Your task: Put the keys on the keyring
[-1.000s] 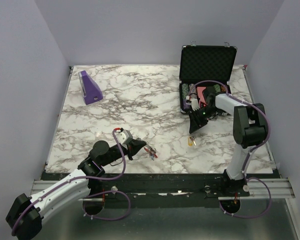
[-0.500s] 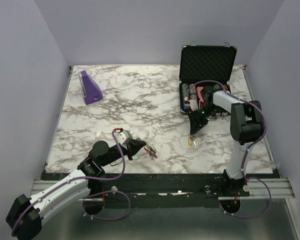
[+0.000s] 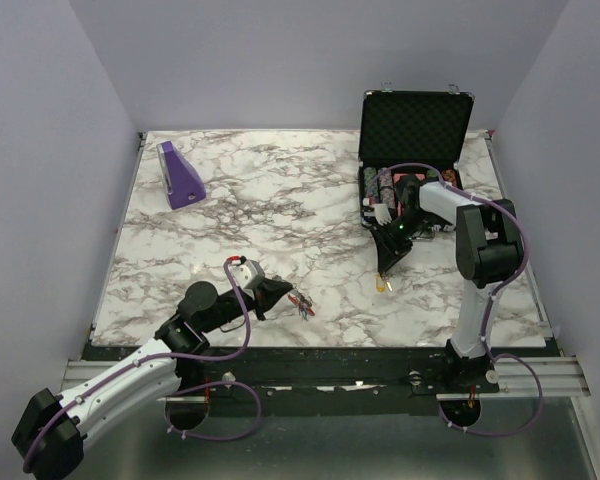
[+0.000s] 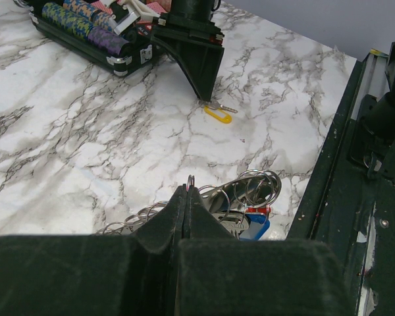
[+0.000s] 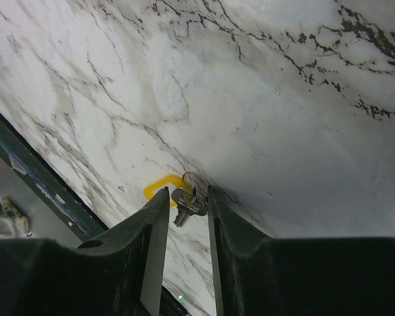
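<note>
Right claw (image 5: 187,192), jaws parted, is pictured straddling the yellow-headed key (image 5: 159,185), which lies flat on the table (image 5: 263,99) near its front edge. Left claw (image 4: 186,192) is clenched, apparently on a thin loop of the keyring (image 4: 247,194). If the jaws are closed off-centre, the tiny key could be flicked away or skidded rather than lifted.

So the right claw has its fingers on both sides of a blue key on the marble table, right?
Almost. The key is yellow, not blue. The right wrist view shows the right gripper with a finger on each side of the yellow key and its little metal ring, lying on the marble table.
</note>
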Robot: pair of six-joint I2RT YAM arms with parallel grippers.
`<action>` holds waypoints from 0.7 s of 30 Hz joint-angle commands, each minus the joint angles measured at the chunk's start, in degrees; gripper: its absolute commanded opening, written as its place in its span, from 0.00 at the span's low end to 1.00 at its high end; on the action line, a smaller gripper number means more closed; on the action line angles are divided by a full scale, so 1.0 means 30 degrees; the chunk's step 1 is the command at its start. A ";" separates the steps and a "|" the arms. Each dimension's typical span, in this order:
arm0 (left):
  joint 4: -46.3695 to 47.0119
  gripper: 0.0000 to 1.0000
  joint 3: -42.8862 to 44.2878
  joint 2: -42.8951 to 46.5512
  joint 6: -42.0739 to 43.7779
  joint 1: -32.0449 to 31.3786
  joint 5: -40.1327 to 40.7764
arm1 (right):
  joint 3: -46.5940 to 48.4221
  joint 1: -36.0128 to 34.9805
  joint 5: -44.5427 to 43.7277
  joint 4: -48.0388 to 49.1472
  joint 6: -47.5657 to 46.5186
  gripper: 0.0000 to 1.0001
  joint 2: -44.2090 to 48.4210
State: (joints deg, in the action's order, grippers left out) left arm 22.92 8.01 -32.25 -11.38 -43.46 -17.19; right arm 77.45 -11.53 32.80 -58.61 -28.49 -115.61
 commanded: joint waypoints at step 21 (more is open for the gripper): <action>0.0242 0.00 0.0465 0.0262 0.0189 0.0074 -0.0070 | 0.0463 -0.0405 -0.0385 -0.0473 -0.0025 0.28 -0.0779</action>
State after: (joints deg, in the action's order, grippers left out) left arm 22.92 8.01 -32.25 -11.38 -43.46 -17.17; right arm 78.06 -12.43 32.80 -59.51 -28.34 -116.62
